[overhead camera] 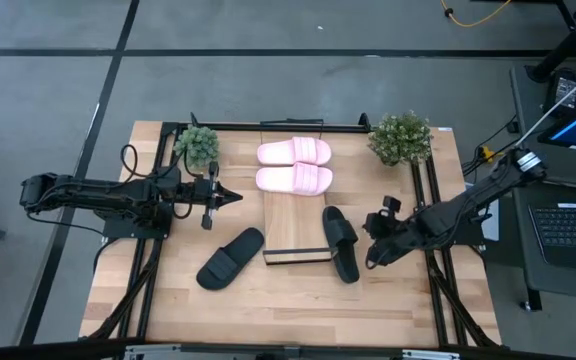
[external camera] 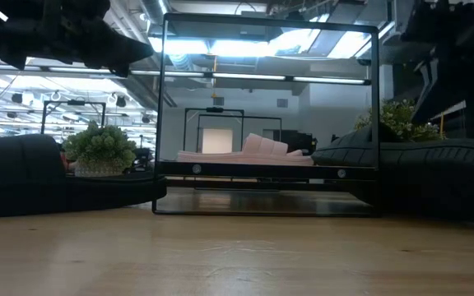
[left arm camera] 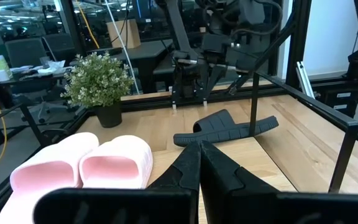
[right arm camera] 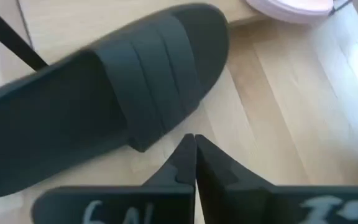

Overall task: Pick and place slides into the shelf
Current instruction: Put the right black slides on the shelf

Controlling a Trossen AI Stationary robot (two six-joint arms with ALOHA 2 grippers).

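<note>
Two pale pink slides (overhead camera: 294, 165) lie side by side on the far part of the shelf (overhead camera: 294, 222), a level light-wood board with a dark lip at its near end. One black slide (overhead camera: 230, 258) lies sole down on the table left of the shelf. Another black slide (overhead camera: 340, 242) lies along the shelf's right side. My right gripper (overhead camera: 371, 250) is shut and slants down just right of that slide; its tips (right arm camera: 194, 142) hang over the bare table beside the strap (right arm camera: 160, 81). My left gripper (overhead camera: 236, 196) is shut, level, left of the shelf, pointing at it.
Two potted plants (overhead camera: 197, 145) (overhead camera: 400, 137) stand at the table's far corners. A thin black frame (external camera: 270, 107) rises around the shelf. Dark rails (overhead camera: 433, 215) run along both table sides. A laptop (overhead camera: 568, 225) sits off the right edge. Bare wood (overhead camera: 298, 310) lies toward the near edge.
</note>
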